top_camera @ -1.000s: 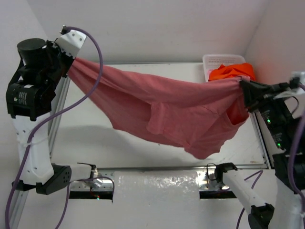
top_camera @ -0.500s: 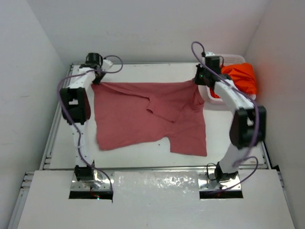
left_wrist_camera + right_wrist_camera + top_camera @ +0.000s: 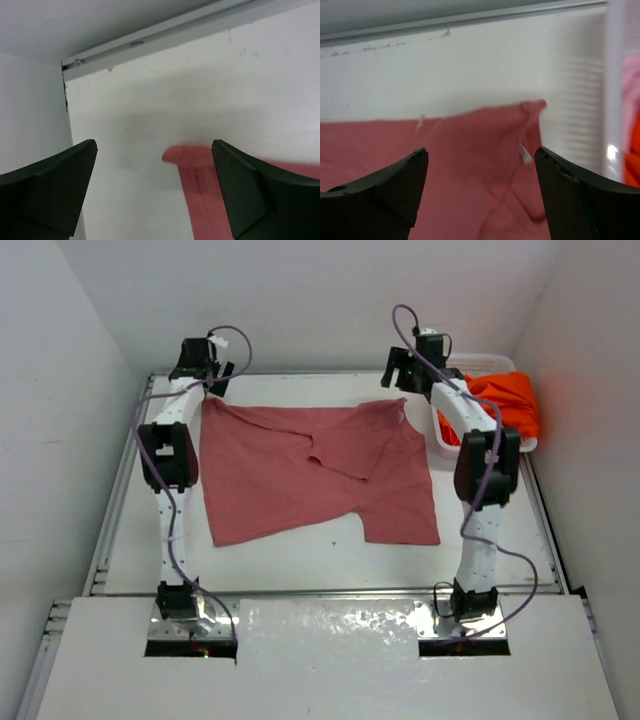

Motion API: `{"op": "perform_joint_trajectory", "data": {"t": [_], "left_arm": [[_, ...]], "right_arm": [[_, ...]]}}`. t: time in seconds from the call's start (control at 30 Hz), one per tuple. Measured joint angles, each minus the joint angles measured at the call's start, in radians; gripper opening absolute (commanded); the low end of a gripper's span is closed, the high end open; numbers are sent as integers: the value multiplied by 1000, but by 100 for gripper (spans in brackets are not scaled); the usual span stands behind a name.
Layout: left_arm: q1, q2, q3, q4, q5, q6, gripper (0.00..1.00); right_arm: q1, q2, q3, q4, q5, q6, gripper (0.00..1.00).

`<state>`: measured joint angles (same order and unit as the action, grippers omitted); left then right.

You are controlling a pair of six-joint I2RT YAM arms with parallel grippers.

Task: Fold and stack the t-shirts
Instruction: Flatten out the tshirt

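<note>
One rose-red t-shirt (image 3: 300, 480), spread open on the tabletop (image 3: 300, 565), in its far half and between the two arms. Its far edge runs near the tabletop's far edge. The cloth lies mostly flat, with a raised crease and an overlapping flap near the middle. A longer section reaches toward the near right.

One orange t-shirt (image 3: 508, 405), bunched in the basket (image 3: 470, 361) at the tabletop's far right corner and spilling over the rim. It shows as a blurred orange strip (image 3: 634, 172) at the margin of the right wrist view.

One patch of pale pink cloth (image 3: 632, 75), beyond the basket's ribbed white wall (image 3: 580, 120). It is too blurred to say which garment.

One left hand (image 3: 212, 372), at the far left corner of the tabletop, over the far left corner of the rose-red t-shirt. Its wrist view shows the left hand (image 3: 154, 150) with jaws spread wide and nothing gripped. The shirt's corner (image 3: 200, 200) lies on the tabletop (image 3: 200, 90) below, beside the right-side finger.

One right hand (image 3: 400, 368), near the far edge of the tabletop, just beside the basket. Its wrist view shows the right hand (image 3: 481, 155) with jaws wide and holding nothing. The shirt's far right corner (image 3: 470, 150) lies on the tabletop (image 3: 470, 65) beneath, its tip close to the basket wall.
</note>
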<state>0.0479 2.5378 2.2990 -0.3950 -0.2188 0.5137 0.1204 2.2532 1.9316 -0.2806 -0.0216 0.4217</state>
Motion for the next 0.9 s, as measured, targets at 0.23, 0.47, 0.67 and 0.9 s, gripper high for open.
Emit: {"op": "perform_joint_trajectory", "data": {"t": [0.23, 0.47, 0.67, 0.9], "left_arm": [[24, -425, -293, -137, 274, 47, 94], [-78, -1043, -945, -246, 402, 340, 62], [-211, -1091, -1487, -299, 386, 457, 83], [-220, -1108, -1619, -167, 362, 472, 83]], "right_arm": [[18, -483, -341, -123, 106, -106, 99], [45, -999, -912, -230, 142, -103, 98], [42, -972, -1249, -289, 91, -66, 93], [39, -907, -1388, -180, 74, -27, 84]]}}
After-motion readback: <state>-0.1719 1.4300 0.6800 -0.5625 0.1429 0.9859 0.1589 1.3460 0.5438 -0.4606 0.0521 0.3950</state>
